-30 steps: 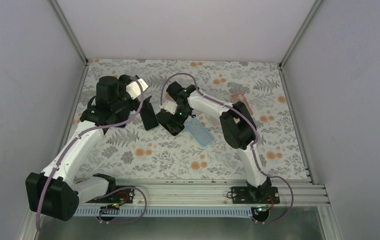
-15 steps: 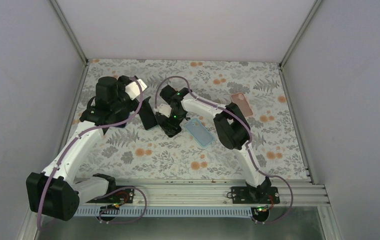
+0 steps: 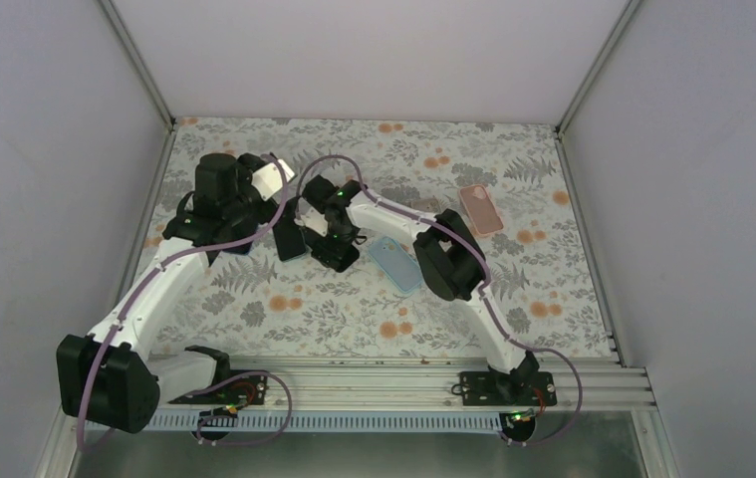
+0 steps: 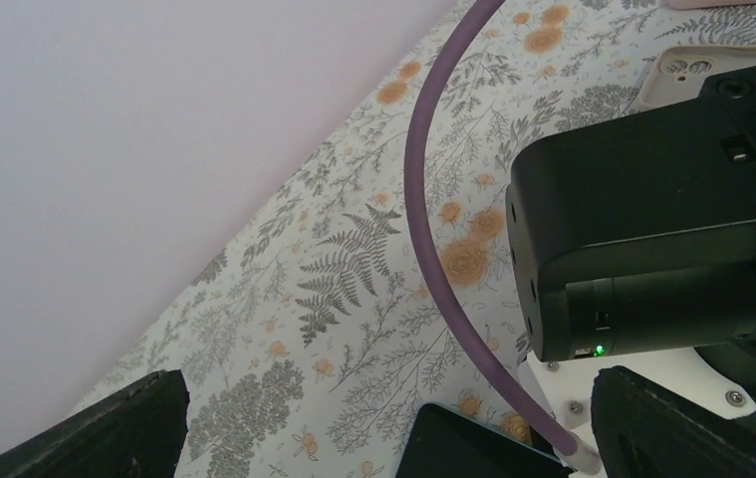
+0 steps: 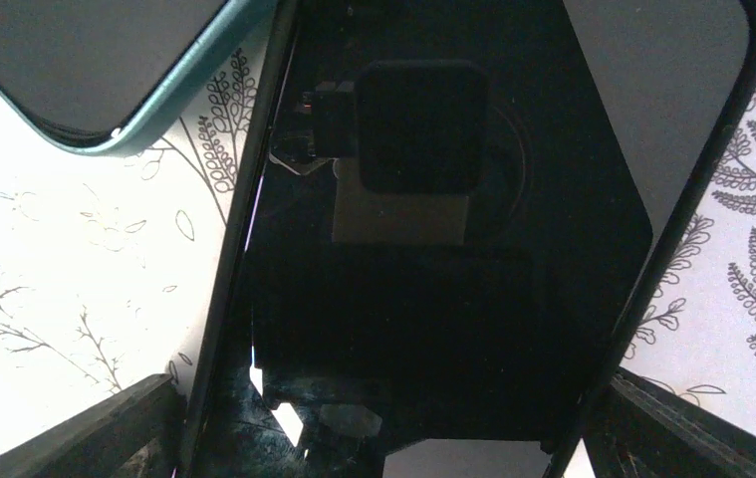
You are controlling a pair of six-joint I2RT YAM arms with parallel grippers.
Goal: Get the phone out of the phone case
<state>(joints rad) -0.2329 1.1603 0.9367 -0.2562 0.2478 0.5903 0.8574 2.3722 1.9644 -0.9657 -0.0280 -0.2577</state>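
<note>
In the right wrist view a black phone in a black phone case (image 5: 433,249) lies flat on the flowered table, filling the frame. My right gripper (image 5: 393,413) hangs low over it, open, one finger outside each long edge. From above, the right gripper (image 3: 332,234) sits on that phone case (image 3: 342,254) at mid-table. My left gripper (image 3: 279,211) is open just to its left, over a second black slab (image 3: 290,241). That slab's corner (image 4: 473,443) shows between the left gripper's wide-apart fingers (image 4: 125,433).
A teal-cased phone (image 3: 395,264) lies just left of the black one, its corner (image 5: 105,70) close to the right gripper. A pink case (image 3: 480,209) lies at the back right. The right arm's wrist (image 4: 652,249) and purple cable (image 4: 433,249) crowd the left gripper.
The right arm has swung its gripper leftward, closer to the left gripper, while staying over the black phone case. The left arm has barely moved. Both grippers stay open.
</note>
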